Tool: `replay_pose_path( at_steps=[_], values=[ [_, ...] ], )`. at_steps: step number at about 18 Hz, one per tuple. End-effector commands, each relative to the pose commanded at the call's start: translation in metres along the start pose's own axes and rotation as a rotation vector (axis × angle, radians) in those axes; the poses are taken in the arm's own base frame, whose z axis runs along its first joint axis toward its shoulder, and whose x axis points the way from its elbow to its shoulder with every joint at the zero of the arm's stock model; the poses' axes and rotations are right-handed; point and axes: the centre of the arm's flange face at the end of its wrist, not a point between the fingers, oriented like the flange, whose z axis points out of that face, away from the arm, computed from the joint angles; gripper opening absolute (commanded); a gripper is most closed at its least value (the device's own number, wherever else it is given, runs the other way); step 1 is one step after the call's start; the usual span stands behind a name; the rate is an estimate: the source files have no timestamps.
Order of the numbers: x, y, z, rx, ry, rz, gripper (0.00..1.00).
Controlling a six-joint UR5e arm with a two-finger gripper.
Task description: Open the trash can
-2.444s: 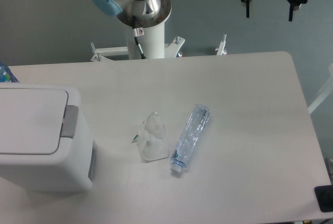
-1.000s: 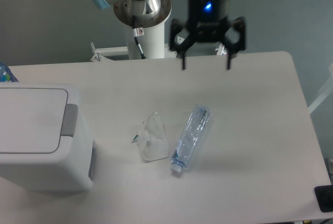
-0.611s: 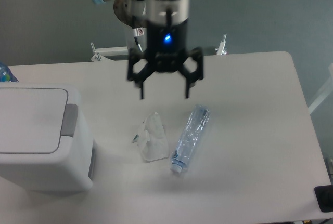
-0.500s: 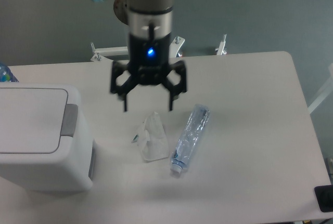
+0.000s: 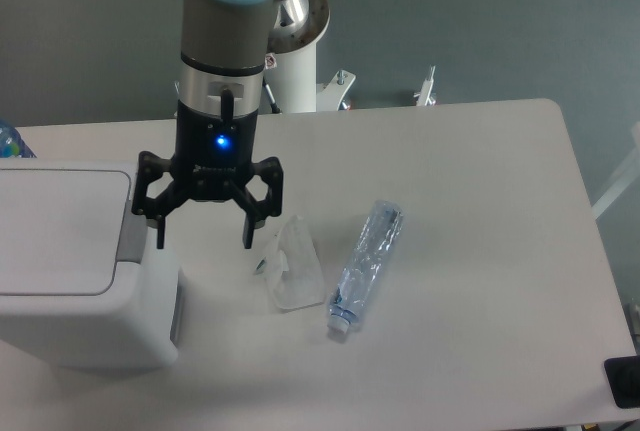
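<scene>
While its lid lies flat and closed, the trash can (image 5: 75, 271) occupies the left edge of the table (image 5: 480, 201), a large white plastic box with rounded corners and a smooth matte top. A grey rectangular push tab (image 5: 131, 232) sits along the lid's right edge. Just above and to the right of that tab hangs the gripper (image 5: 203, 236), its two black fingers spread wide apart and pointing down, holding nothing; one fingertip stands close beside the can's upper right corner, though contact cannot be judged. A blue light glows on the gripper's dark body, beneath a silver metal wrist and the arm's pale blue joint caps. To the gripper's right, a crumpled piece of clear plastic (image 5: 293, 269) lies on the pale, faintly grained tabletop. Just beside it rests a crushed transparent bottle (image 5: 364, 266), lying on its side with its cap toward the camera. A small black object (image 5: 622, 381) shows at the table's lower right corner.
</scene>
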Motion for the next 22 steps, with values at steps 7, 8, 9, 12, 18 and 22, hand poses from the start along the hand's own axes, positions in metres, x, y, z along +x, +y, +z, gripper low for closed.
replay_pose_path(
  at_steps=[7,8,9,12,18,22],
  values=[
    [0.007,0.006,0.006,-0.014,0.006,0.005,1.0],
    [0.006,0.007,0.007,-0.017,0.006,0.004,1.0],
    [0.006,0.008,0.007,-0.019,0.006,0.003,1.0],
    [0.005,0.009,0.011,-0.024,0.004,0.003,1.0],
    [0.003,0.012,0.014,-0.032,0.004,0.001,1.0],
    [0.003,0.012,0.016,-0.035,0.004,0.001,1.0]
  ],
)
